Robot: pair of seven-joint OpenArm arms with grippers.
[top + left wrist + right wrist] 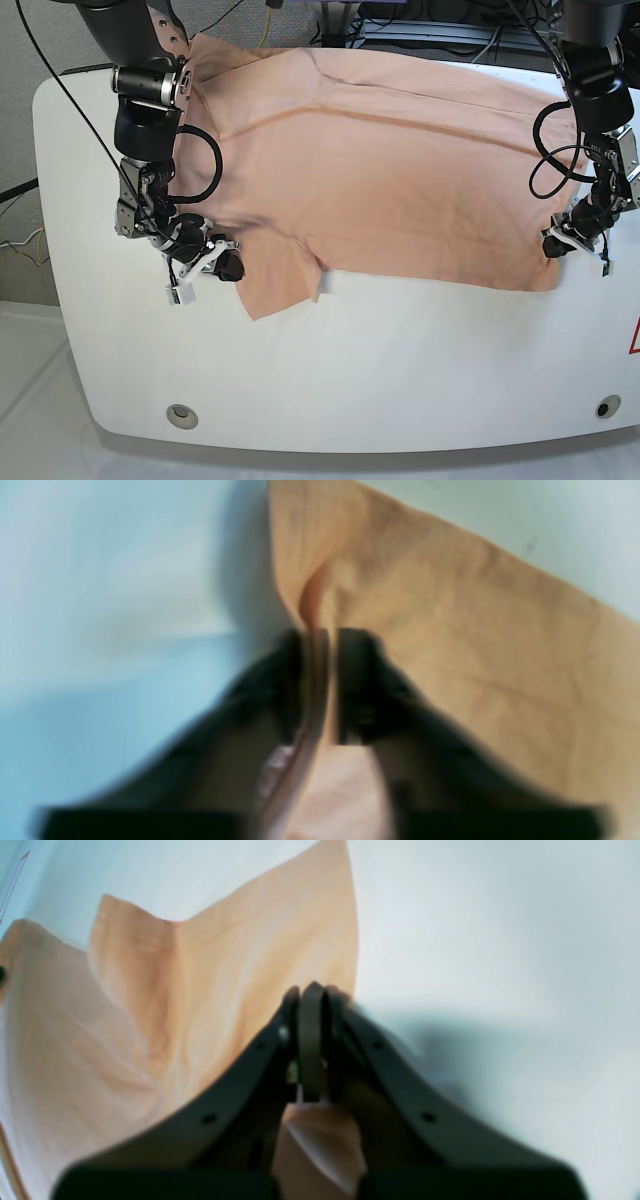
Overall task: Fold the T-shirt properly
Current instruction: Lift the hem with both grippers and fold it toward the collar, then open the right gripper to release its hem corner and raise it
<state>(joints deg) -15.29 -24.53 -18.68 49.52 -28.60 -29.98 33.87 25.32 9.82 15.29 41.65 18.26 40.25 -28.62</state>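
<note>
Peach cotton all over my screen right now, so here's where I'm at with the fold. The shirt (380, 170) lies spread across the white table (350, 380), filling the stretch from about 10 o'clock round to 3 o'clock in the base view, with one sleeve flap poking down toward 7 o'clock. It's mostly flat, with a couple of long creases running across it and some bunching near the left-hand edge of that view.

My right gripper (215, 262) is at about 8 o'clock, pinched down on the shirt's edge by that sleeve; the wrist view shows the jaws closed with a tuft of cloth caught between them (312, 1040). My left gripper (572, 232) is over at 3 o'clock, also clamped on the fabric edge, and its own camera shows a fold of cloth squeezed in the narrow slot between the fingers (320, 680).

Progress-wise, I'd call this partly done. Both near corners look grabbed, and the far side is already folded in. Still to do: bring the held edge over, tuck the sleeves, then fold down to a tidy rectangle. The far edge hangs near the back of the table, so I can't tell how the collar end lies.
</note>
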